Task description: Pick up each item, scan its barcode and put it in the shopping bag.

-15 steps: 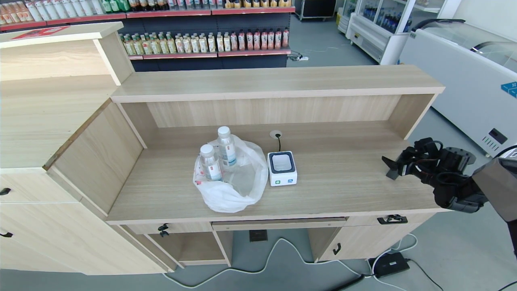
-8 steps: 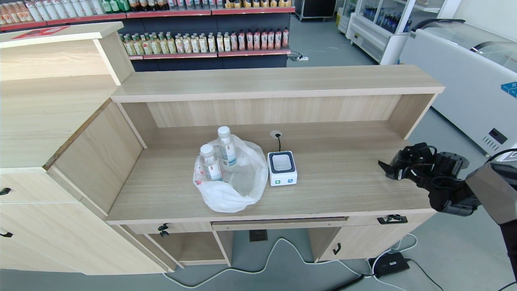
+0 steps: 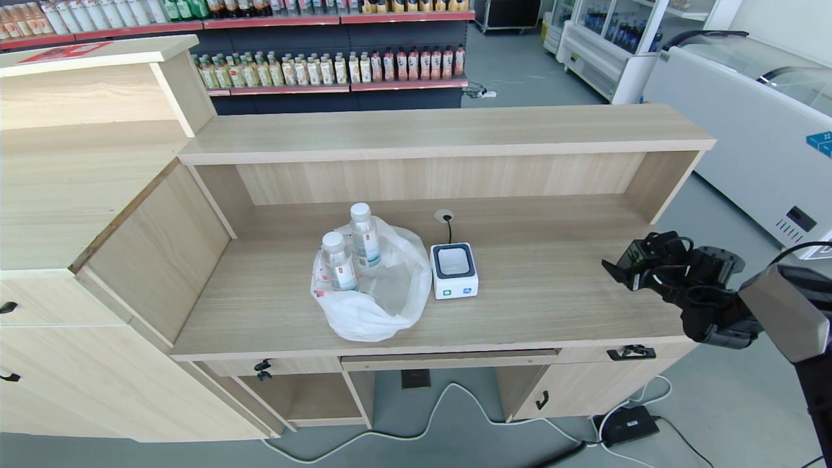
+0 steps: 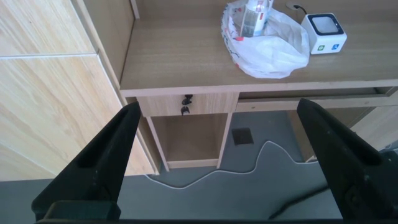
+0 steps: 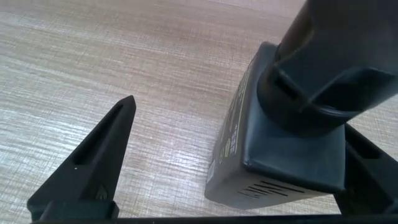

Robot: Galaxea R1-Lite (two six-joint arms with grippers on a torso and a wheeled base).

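A white plastic shopping bag [image 3: 374, 296] lies open on the wooden counter [image 3: 552, 292], left of centre. Two clear bottles with white caps [image 3: 338, 261] [image 3: 364, 235] stand in it. Right of the bag sits the white barcode scanner [image 3: 454, 270]. My right gripper [image 3: 621, 270] hovers low over the counter's right end, open, far from the bag. In the right wrist view one of its fingers [image 5: 93, 168] shows beside a dark box-shaped part [image 5: 280, 149] that I cannot identify. My left gripper [image 4: 217, 104] is open in front of the counter's left end, higher than its top, facing the bag [image 4: 267, 46] and scanner [image 4: 328, 32].
A raised ledge [image 3: 442, 133] runs along the counter's back and a tall side panel [image 3: 156, 260] closes its left. The scanner's cable runs to a grommet [image 3: 444, 214]. Drink shelves [image 3: 325, 68] stand behind, a chest freezer [image 3: 747, 130] to the right, and cables [image 3: 455, 396] on the floor.
My right gripper has shifted a little to the left over the counter's right end and its wrist has turned slightly. The bag, bottles and scanner have not moved.
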